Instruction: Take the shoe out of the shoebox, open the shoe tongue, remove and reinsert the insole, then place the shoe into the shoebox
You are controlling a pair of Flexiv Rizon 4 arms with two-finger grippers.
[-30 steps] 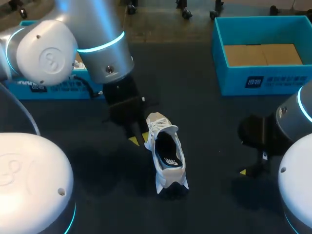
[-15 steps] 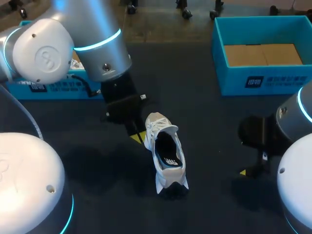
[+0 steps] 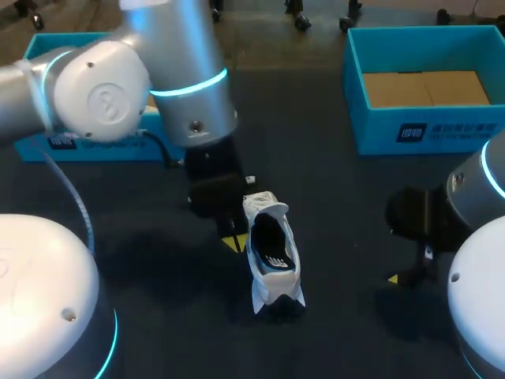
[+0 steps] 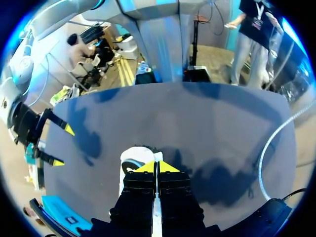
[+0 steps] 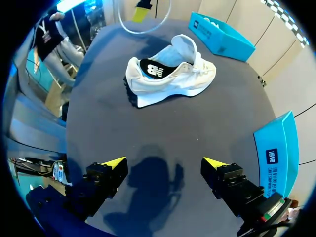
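Shoe [image 3: 272,254] on bench [image 3: 331,205], outside blue box [image 3: 379,136]. From left wrist only: left jaws pinched together, empty, beside shoe. Right jaws spread wide, empty, well apart. From right wrist: white logo on dark insole [image 5: 154,69].

Table [image 3: 331,205] bears shoe [image 3: 271,253], left shoebox [image 3: 118,148], right shoebox [image 3: 426,130].

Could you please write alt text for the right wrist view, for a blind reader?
A white sneaker sits upright on the dark table, tongue lifted, dark insole showing, ahead of the open right gripper; a blue shoebox stands beyond it.
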